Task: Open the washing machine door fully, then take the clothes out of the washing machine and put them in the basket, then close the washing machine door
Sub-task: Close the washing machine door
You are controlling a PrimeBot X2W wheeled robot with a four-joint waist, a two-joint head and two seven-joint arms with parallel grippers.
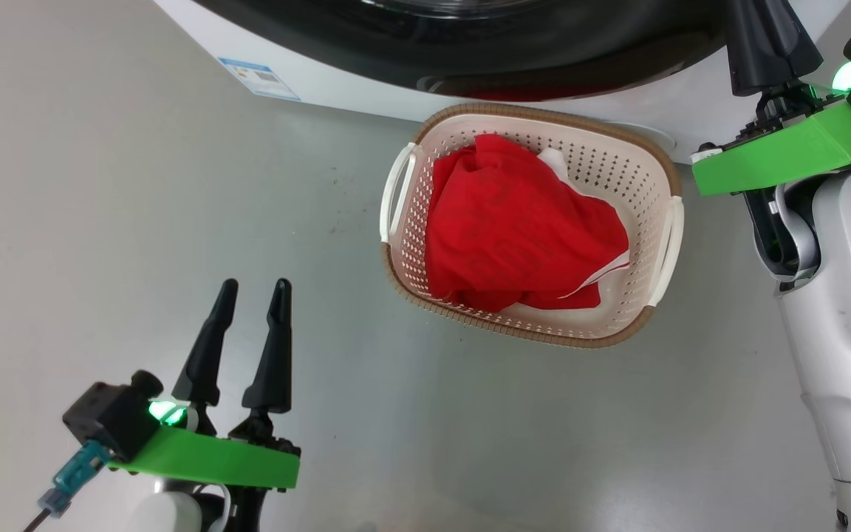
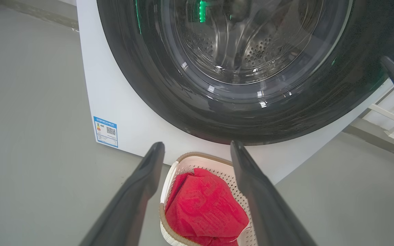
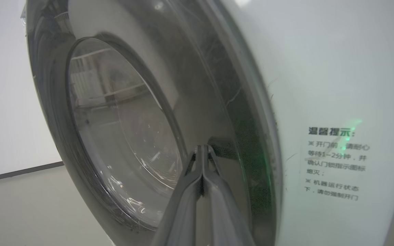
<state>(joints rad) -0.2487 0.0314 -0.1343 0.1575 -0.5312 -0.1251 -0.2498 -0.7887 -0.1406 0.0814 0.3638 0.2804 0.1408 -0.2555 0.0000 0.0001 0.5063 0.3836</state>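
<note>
The cream basket (image 1: pixel 544 114) stands on the floor just before the white washing machine (image 1: pixel 337 81), with the red clothes (image 1: pixel 521 229) heaped inside it. The black-rimmed washing machine door (image 2: pixel 169 95) lies flat against the machine, and bare steel drum shows through its glass. My left gripper (image 1: pixel 254 288) is open and empty, low at the left, well clear of the basket (image 2: pixel 197 159) and clothes (image 2: pixel 204 205). My right gripper (image 3: pixel 202 147) is shut with nothing in it, its tips at the door's (image 3: pixel 46 102) right rim; I cannot tell whether they touch.
Grey floor (image 1: pixel 137 222) spreads left of and in front of the basket. My pale right forearm (image 1: pixel 846 332) fills the right side. A blue label (image 1: pixel 258 77) marks the machine's lower left corner. A white rack (image 2: pixel 388 116) stands beyond the machine's right side.
</note>
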